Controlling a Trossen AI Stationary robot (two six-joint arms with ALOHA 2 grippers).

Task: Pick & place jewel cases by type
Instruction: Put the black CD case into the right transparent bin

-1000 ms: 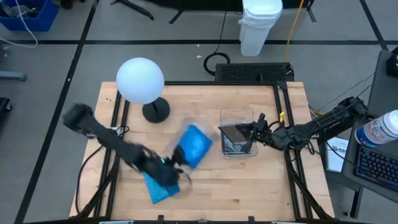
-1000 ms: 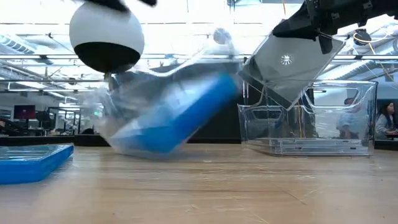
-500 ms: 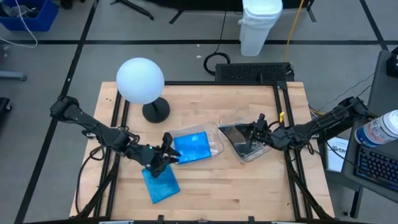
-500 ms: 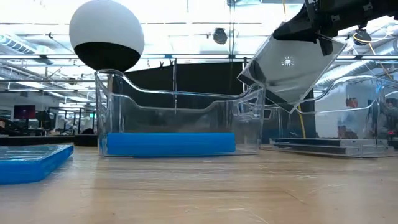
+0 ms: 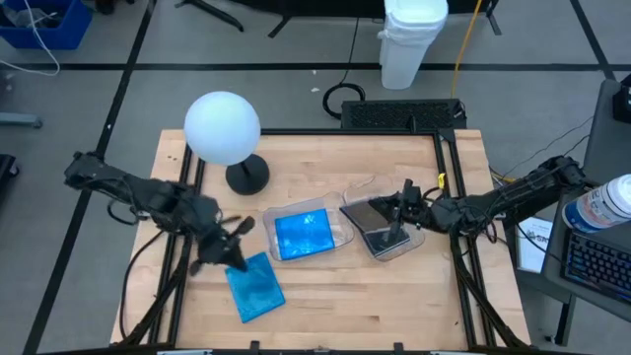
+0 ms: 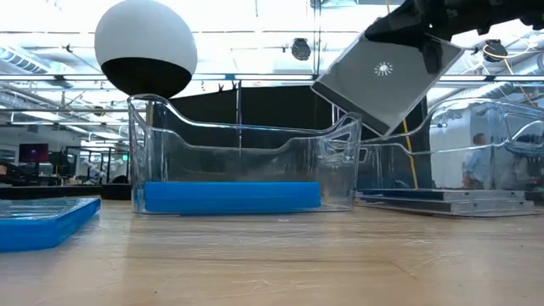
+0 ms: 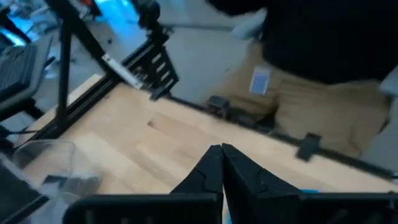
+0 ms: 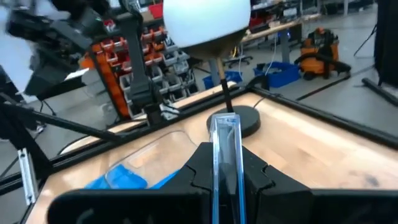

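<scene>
A blue jewel case (image 5: 254,287) lies flat on the table near the front left. My left gripper (image 5: 237,230) hovers shut just beyond its far corner, with nothing between its fingers (image 7: 222,163). Another blue jewel case (image 5: 303,235) lies in the left clear bin (image 6: 242,140). My right gripper (image 5: 397,211) is shut on a dark jewel case (image 6: 384,78), which hangs tilted over the right clear bin (image 5: 386,245). Dark cases (image 6: 442,201) lie flat on that bin's floor. My right gripper pinches the dark jewel case by one edge (image 8: 224,144) between its two fingers, coming from the table's right side. In the wrist view the case stands edge-on between the fingers. It hangs tilted, one corner (image 6: 380,132) lowest, clear of the bin and the table.
A lamp with a white ball (image 5: 222,126) on a dark round foot (image 5: 246,177) stands at the back left. The two bins stand side by side mid-table, nearly touching. Bare wood lies along the table's near edge (image 5: 394,316).
The left bin, tipped up a second ago, has dropped flat onto the table with its blue case inside. My left gripper has drawn back toward the table's left edge and shut. The right bin has slid and turned a little. My right gripper has held the dark case in nearly the same place.
</scene>
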